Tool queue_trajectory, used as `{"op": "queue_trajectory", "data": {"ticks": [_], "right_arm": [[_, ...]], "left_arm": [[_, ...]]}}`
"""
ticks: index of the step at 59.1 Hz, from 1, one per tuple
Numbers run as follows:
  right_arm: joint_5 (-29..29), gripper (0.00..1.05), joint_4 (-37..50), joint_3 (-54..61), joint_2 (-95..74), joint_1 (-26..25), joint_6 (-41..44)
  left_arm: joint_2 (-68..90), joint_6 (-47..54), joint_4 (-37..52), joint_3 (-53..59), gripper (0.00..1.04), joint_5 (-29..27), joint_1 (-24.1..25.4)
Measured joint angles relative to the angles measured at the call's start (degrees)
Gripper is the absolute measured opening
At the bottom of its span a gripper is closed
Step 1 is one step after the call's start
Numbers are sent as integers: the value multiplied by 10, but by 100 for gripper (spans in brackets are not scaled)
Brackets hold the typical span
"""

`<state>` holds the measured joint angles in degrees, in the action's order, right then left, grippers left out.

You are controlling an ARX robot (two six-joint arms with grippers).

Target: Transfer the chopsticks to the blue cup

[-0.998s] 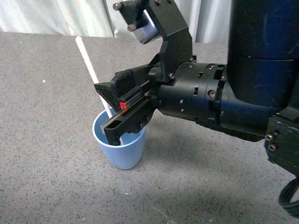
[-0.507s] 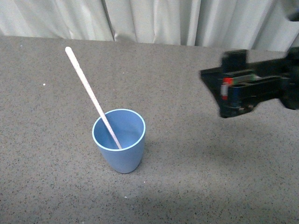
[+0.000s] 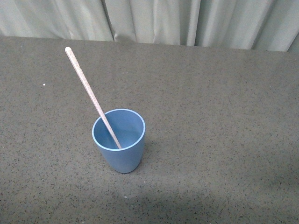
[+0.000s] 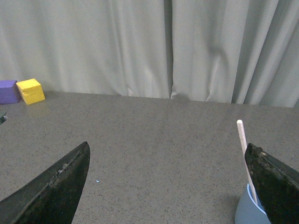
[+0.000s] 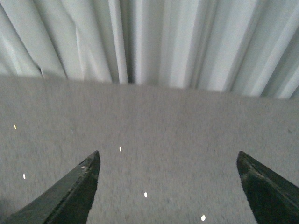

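Observation:
The blue cup [image 3: 119, 140] stands upright on the grey table. The pale chopstick [image 3: 90, 93] stands inside it, leaning back and left over the rim. Neither arm shows in the front view. In the left wrist view my left gripper [image 4: 168, 182] is open and empty, with the cup [image 4: 247, 210] and the chopstick [image 4: 244, 149] beside one finger. In the right wrist view my right gripper [image 5: 168, 186] is open and empty over bare table, and the cup is out of that view.
A yellow block [image 4: 31, 90] and a purple block [image 4: 8, 91] sit at the table's far edge by the pale curtain [image 3: 149, 18]. Grey speckled tabletop [image 3: 219, 116] lies around the cup.
My right arm, which was at the cup a second ago, has pulled away to the right and left the front view. The chopstick stays in the cup.

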<state>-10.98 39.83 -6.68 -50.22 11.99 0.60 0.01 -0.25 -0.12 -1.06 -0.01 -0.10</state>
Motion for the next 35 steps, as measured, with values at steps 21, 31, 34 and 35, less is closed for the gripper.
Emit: {"op": "queue_trajectory", "data": {"ticks": [21, 31, 34, 35], "right_arm": [[101, 1, -62, 64, 156, -94, 0], [109, 1, -122, 64, 223, -118, 0], [110, 1, -137, 64, 239, -118, 0], [110, 1, -143, 64, 245, -118, 0]], "left_arm": [[0, 0, 0, 0, 98, 0, 0], [0, 0, 0, 0, 98, 0, 0], [0, 0, 0, 0, 98, 0, 0], [0, 0, 0, 0, 98, 0, 0]]}}
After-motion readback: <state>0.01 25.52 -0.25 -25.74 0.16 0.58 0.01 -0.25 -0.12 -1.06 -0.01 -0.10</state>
